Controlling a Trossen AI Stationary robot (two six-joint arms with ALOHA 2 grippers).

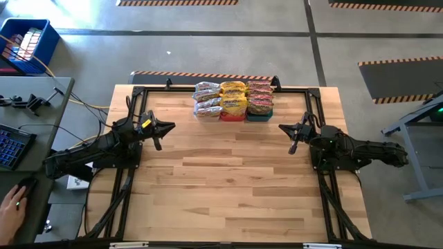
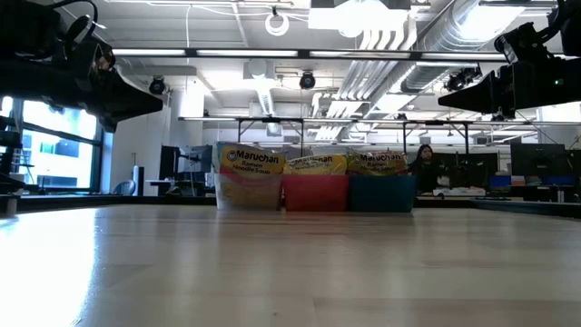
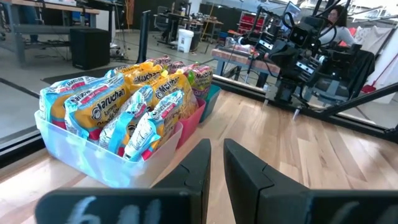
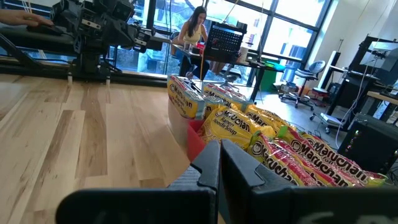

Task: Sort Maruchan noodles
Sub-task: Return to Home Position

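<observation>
The Maruchan noodles lie sorted in three bins in a row at the table's far edge. Silvery-white packets [image 1: 207, 100] are in a clear bin [image 3: 93, 158]. Yellow-orange packets [image 1: 232, 98] are in a red bin [image 2: 315, 193]. Reddish-pink packets [image 1: 259, 97] are in a teal bin [image 2: 381, 193]. My left gripper [image 1: 160, 136] hangs shut and empty above the table, left of and nearer than the bins. My right gripper [image 1: 291, 140] hangs shut and empty to their right. Their own fingers show in the left wrist view [image 3: 217, 168] and the right wrist view [image 4: 220, 163].
Bare wooden tabletop [image 1: 228, 180] lies between the two arms and toward the near edge. A black frame [image 1: 131, 104] runs round the table. A person's hand [image 1: 14, 200] rests on a desk beyond the table's left edge. Another person [image 2: 424, 163] sits in the room behind.
</observation>
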